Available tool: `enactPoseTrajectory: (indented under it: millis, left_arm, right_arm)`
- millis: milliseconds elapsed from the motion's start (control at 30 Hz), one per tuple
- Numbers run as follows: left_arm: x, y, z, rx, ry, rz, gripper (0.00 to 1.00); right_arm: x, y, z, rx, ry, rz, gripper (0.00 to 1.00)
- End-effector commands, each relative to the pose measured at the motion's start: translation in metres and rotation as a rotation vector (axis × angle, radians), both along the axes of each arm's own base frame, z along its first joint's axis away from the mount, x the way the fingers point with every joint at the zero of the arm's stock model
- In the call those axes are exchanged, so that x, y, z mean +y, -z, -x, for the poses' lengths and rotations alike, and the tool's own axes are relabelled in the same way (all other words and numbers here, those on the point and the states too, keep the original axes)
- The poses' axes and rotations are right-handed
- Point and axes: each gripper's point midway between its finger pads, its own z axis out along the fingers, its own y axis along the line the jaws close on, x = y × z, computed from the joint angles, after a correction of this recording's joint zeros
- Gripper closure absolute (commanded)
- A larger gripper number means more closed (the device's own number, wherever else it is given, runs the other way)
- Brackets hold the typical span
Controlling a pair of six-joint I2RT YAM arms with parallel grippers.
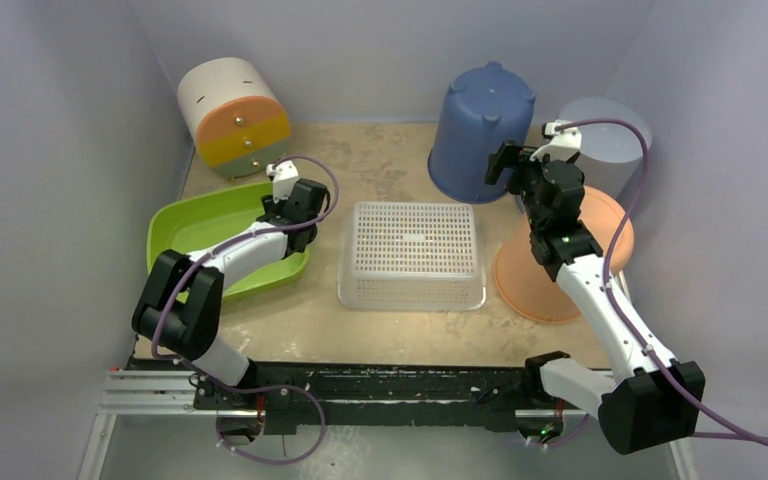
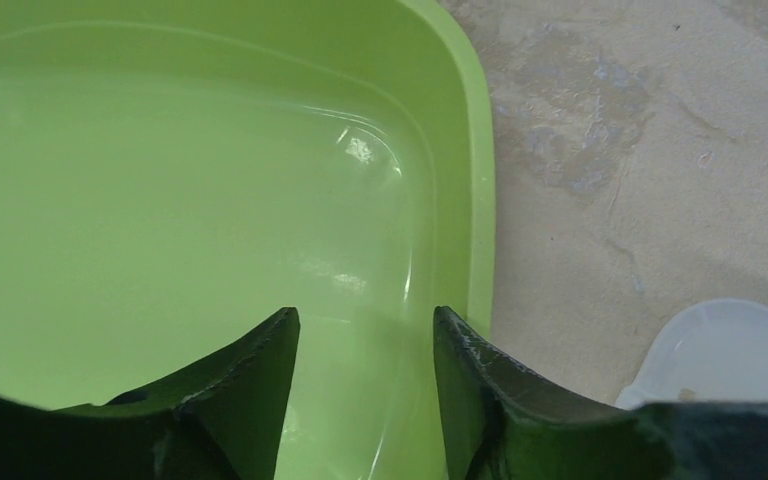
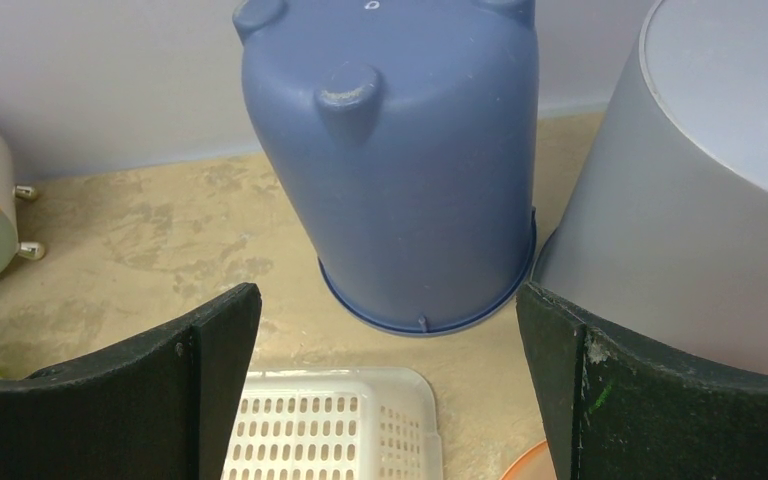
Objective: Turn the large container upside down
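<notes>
We see the large green container (image 1: 195,225) at the left of the table (image 1: 380,165), open side up, its near right part covered by the left arm. In the left wrist view its edges run out of frame. The left tool (image 2: 365,315) hangs over its right rim with the jaws partly apart: one finger sits over the inside, the other covers the rim. We see nothing clamped between them, and cannot tell whether either finger touches the plastic.

The right tool (image 3: 388,290) stands spread wide and empty, near the upturned blue bucket (image 3: 400,170) and the grey bucket (image 3: 700,180), which is cut off at the frame edge. A white perforated basket (image 1: 412,250) sits mid-table. The right arm hides part of an orange vessel (image 1: 530,280), but we can make out its round shape. The pale corner at the lower right of the left wrist view is too cropped to identify.
</notes>
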Motion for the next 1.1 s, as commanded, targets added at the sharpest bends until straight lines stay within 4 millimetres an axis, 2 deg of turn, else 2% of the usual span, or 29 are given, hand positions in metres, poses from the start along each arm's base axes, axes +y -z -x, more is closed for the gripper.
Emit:
enactPoseTrajectory:
  millis: [0, 267, 500, 667, 700, 833, 900, 1000, 1067]
  left_arm:
    - [-0.009, -0.043, -0.009, -0.14, 0.025, 0.092, 0.47]
    - [-0.015, -0.06, -0.009, -0.168, 0.051, 0.118, 0.4]
    - [-0.024, -0.027, -0.019, -0.111, 0.066, 0.118, 0.36]
    - [-0.03, -0.013, -0.027, -0.093, 0.075, 0.12, 0.34]
    - [-0.03, -0.011, -0.027, -0.09, 0.074, 0.121, 0.35]
    - [-0.031, -0.003, -0.025, -0.081, 0.077, 0.124, 0.67]
    - [-0.031, 0.001, -0.024, -0.075, 0.08, 0.123, 0.78]
    - [-0.031, 0.008, -0.022, -0.068, 0.083, 0.124, 0.8]
    - [-0.03, 0.014, -0.021, -0.061, 0.082, 0.123, 0.77]
  right_arm:
    - [-0.001, -0.02, 0.001, -0.073, -0.001, -0.028, 0.0]
    - [0.003, -0.012, -0.004, -0.056, -0.013, -0.042, 0.0]
    - [0.004, -0.008, -0.006, -0.046, -0.013, -0.045, 0.0]
    - [0.003, -0.007, -0.005, -0.044, -0.01, -0.044, 0.0]
    - [0.003, -0.006, -0.005, -0.043, -0.01, -0.044, 0.0]
    - [0.003, -0.003, -0.004, -0.039, -0.01, -0.046, 0.0]
    - [0.003, -0.003, -0.003, -0.038, -0.009, -0.047, 0.0]
    - [0.002, -0.003, -0.001, -0.04, -0.008, -0.05, 0.0]
    - [0.001, -0.004, 0.0, -0.042, -0.008, -0.05, 0.0]
